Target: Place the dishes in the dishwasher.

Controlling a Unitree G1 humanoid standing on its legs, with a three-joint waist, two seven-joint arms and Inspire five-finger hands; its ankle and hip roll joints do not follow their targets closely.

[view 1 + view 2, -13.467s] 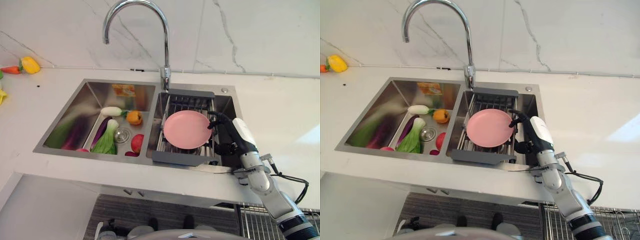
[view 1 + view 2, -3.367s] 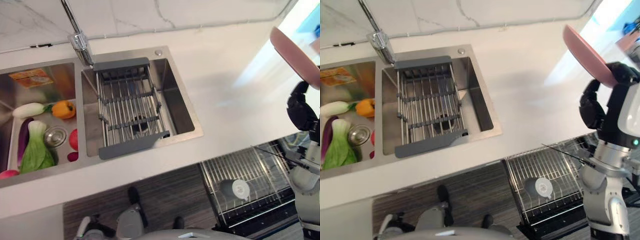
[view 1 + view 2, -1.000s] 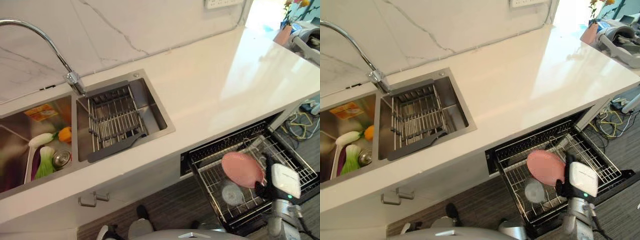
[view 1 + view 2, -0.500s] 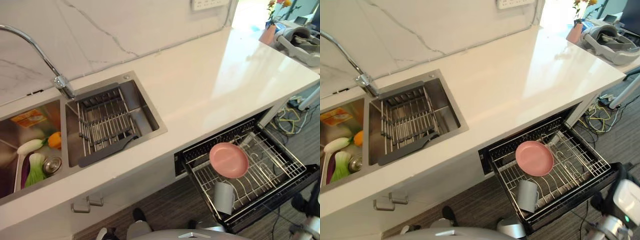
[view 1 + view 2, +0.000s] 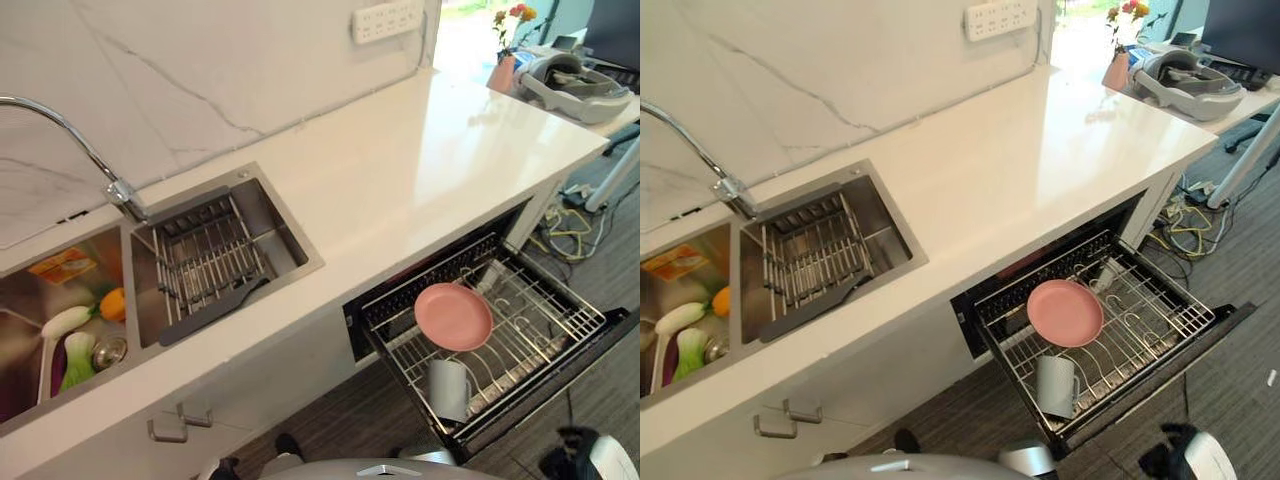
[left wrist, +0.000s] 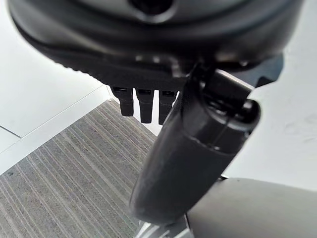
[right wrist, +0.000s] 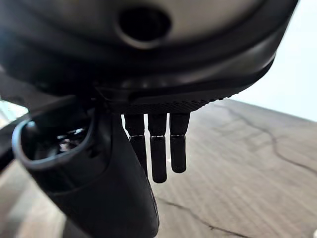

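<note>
A pink plate (image 5: 453, 316) rests in the pulled-out dishwasher rack (image 5: 560, 322) below the white counter, with no hand touching it. A grey cup (image 5: 450, 388) lies on its side in the rack's front left corner. My right hand (image 5: 568, 464) hangs low near the floor, in front of and to the right of the rack, well apart from the plate. In the right wrist view its fingers (image 7: 159, 148) point straight down and hold nothing. My left hand's fingers (image 6: 141, 104) are straight and empty above the striped floor.
A steel double sink (image 5: 300, 240) holds a wire drying rack (image 5: 205, 262) in its right basin and vegetables (image 5: 75, 345) in the left. A faucet (image 5: 95, 165) arches over it. A headset (image 5: 570, 85) and a flower vase (image 5: 503, 70) stand on the far counter. Cables (image 5: 575, 215) lie on the floor.
A few seconds ago my right hand held the pink plate at the rack. The plate now lies there released, and the hand has dropped away to the lower right. The camera has shifted.
</note>
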